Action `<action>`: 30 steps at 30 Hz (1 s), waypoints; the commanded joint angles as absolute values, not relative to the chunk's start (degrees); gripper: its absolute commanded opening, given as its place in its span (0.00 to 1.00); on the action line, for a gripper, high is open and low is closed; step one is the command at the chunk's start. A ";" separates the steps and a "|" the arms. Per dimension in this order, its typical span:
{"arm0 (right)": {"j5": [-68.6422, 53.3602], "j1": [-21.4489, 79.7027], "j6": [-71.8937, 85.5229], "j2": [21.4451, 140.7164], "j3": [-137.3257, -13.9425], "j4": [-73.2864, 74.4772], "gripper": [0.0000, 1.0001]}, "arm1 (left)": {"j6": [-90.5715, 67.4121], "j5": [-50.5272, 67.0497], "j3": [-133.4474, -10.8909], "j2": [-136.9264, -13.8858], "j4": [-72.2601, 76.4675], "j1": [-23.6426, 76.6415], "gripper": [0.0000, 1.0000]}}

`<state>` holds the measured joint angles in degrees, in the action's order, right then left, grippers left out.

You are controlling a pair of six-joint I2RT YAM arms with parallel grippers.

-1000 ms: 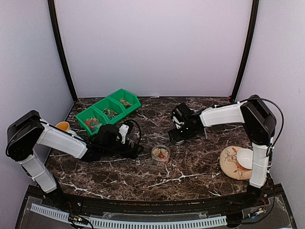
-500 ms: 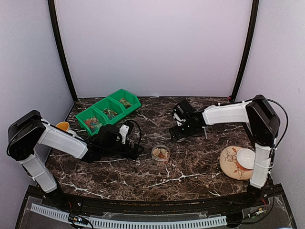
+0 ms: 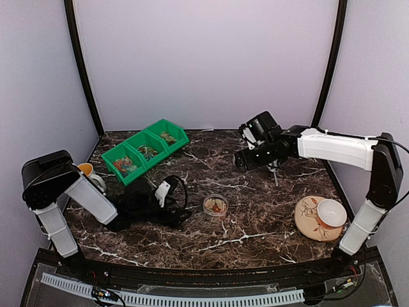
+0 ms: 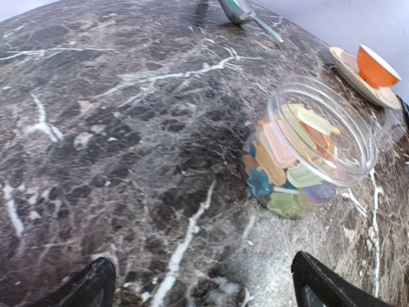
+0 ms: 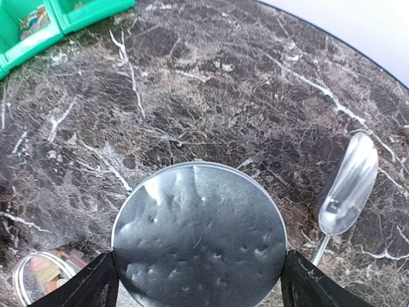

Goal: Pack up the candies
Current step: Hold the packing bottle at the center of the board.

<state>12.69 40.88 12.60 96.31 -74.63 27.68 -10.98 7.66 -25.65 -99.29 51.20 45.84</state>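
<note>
The candies (image 4: 291,166) fill a small clear jar (image 3: 215,205) that stands open at the table's middle. More candies (image 3: 124,164) lie in the green bins (image 3: 146,148) at the back left. My left gripper (image 4: 204,288) is open and low on the table, just left of the jar, with nothing between its fingers. My right gripper (image 5: 199,288) is shut on a round metal lid (image 5: 198,233), held in the air behind and to the right of the jar (image 5: 48,275). A metal scoop (image 5: 348,185) lies on the table under the right arm.
A patterned saucer (image 3: 308,220) with an orange cup, white inside (image 3: 331,211), sits at the front right. An orange cup (image 3: 84,169) stands at the left edge behind my left arm. The green bins (image 5: 57,16) stand in a diagonal row near the back wall.
My right arm has risen and swung back and to the right, carrying the lid away from the table. My left arm has sunk lower, its gripper staying beside the jar.
</note>
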 commanded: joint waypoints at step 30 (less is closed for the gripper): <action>5.22 44.85 8.75 82.71 -68.29 30.18 0.86 | 12.26 32.83 -44.79 -124.25 53.03 49.80 0.81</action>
